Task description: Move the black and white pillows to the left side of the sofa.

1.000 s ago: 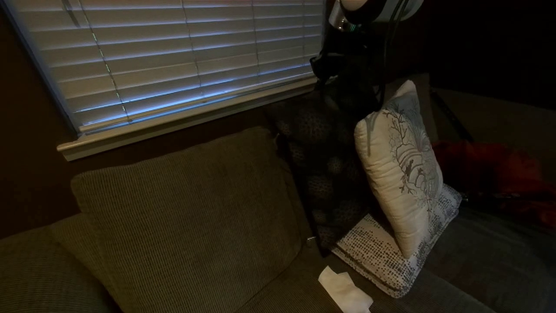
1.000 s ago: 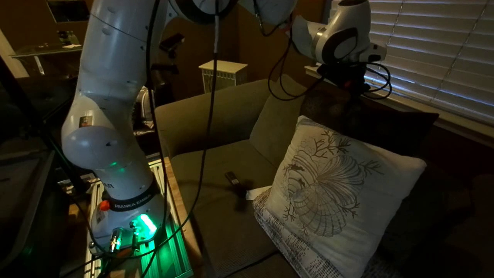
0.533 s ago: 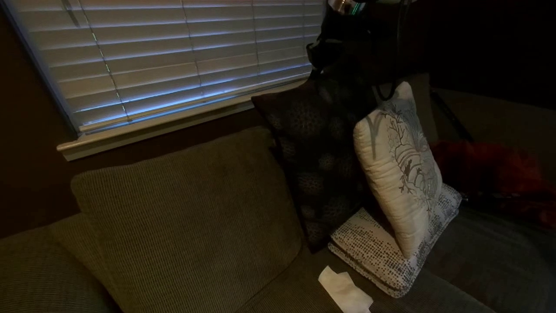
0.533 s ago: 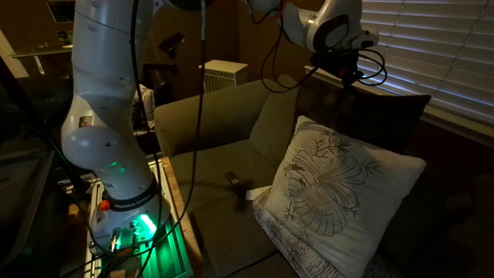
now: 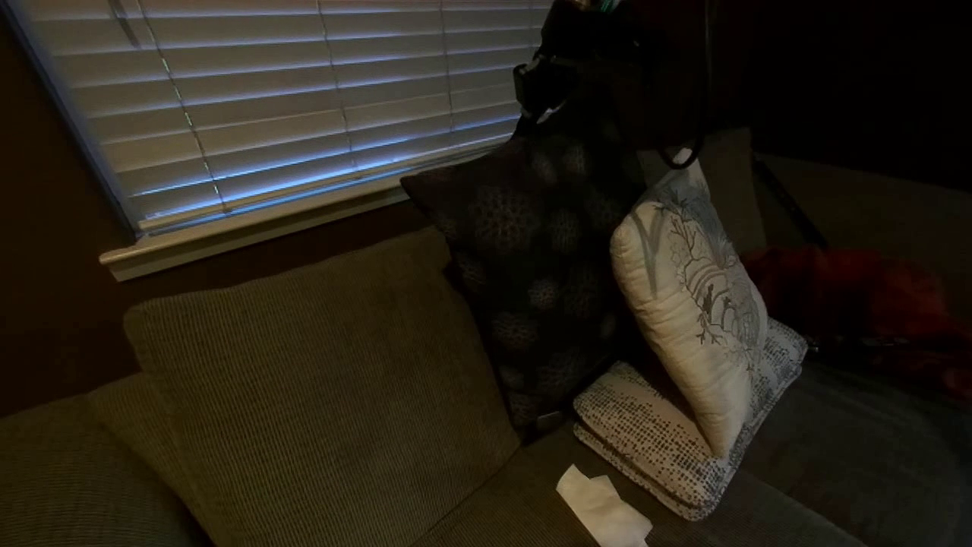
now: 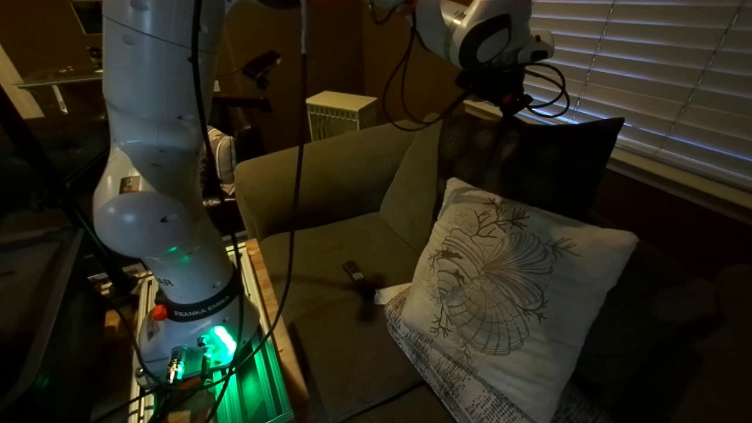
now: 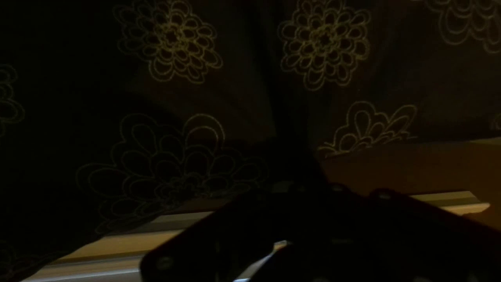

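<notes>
The black pillow (image 5: 524,266) with pale flower-like dots hangs tilted against the sofa back in both exterior views (image 6: 546,161). My gripper (image 5: 566,125) is shut on its upper edge; in the wrist view the cloth of the black pillow (image 7: 242,90) gathers into folds at the dark fingers (image 7: 301,190). The fingertips themselves are too dark to see clearly. The white pillow (image 5: 699,304) with branch and shell print leans beside the black one and partly covers it in an exterior view (image 6: 499,282). The olive-brown sofa (image 5: 326,365) lies below.
A flat grey-patterned pillow (image 5: 645,433) lies under the white pillow. A white paper (image 5: 605,507) and a small dark remote-like object (image 6: 353,271) lie on the seat. A red cloth (image 5: 858,296) is at the right. The window sill (image 5: 304,213) runs behind the sofa back.
My gripper has moved toward the left in both exterior views and slightly up, and the black pillow has moved with it. The white pillow has shifted slightly the same way.
</notes>
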